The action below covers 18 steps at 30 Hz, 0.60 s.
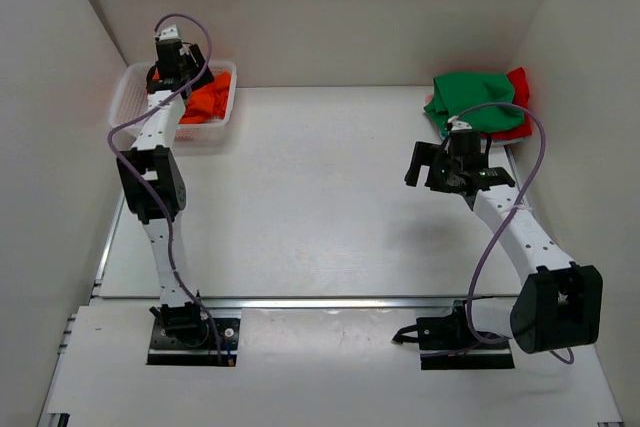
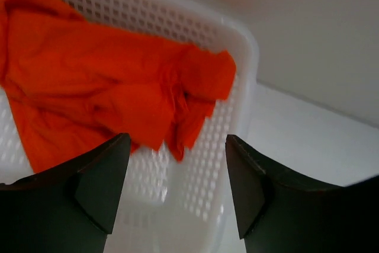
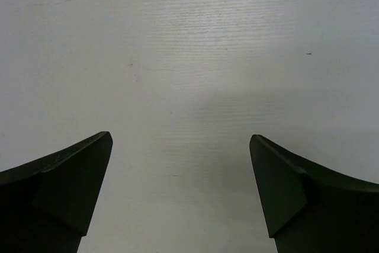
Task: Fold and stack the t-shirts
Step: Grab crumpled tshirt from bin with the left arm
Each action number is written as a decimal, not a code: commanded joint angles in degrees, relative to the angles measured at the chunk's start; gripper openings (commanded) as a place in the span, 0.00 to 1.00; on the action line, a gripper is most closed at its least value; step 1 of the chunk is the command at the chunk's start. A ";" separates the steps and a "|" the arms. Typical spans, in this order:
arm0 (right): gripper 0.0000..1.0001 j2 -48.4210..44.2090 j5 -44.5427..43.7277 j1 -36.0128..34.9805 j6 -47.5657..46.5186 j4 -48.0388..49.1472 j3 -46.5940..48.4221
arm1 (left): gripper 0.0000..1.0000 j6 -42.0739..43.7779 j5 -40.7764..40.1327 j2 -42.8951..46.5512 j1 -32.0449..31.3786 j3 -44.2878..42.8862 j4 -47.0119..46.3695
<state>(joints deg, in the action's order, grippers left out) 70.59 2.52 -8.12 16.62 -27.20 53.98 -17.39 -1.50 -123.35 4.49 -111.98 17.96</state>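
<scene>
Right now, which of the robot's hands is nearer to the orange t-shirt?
Left. The left hand hangs over the white basket, the orange t-shirt just ahead of it. The right hand is across the table, beside the green t-shirt and red t-shirt.

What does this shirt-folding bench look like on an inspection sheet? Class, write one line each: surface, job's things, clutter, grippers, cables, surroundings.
Surface: white table, bare in the middle.
Job's things: orange shirt crumpled in the basket, far left; green shirt lying on the red shirt, far right.
Clutter: nothing seen.
Grippers: left gripper open above the basket; right gripper open over bare table.
Cables: purple cables, one looped along each arm.
Surroundings: plain white walls on three sides.
</scene>
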 commanded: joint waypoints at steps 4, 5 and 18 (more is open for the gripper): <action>0.99 2.97 2.57 -0.67 -0.98 3.56 4.38 | 0.76 -1.68 -7.03 -18.66 1.57 -28.33 10.32; 0.99 2.72 3.44 -0.41 -0.80 3.65 4.47 | 0.77 -2.21 -6.94 -22.60 1.92 -30.81 11.56; 0.99 3.06 6.00 0.91 0.78 5.05 4.56 | 0.00 -5.73 0.44 -27.48 3.06 -33.99 13.59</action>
<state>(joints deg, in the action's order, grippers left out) 74.43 7.68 -7.68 16.75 -24.69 59.00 -22.09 -3.36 -154.85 7.42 -142.80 29.54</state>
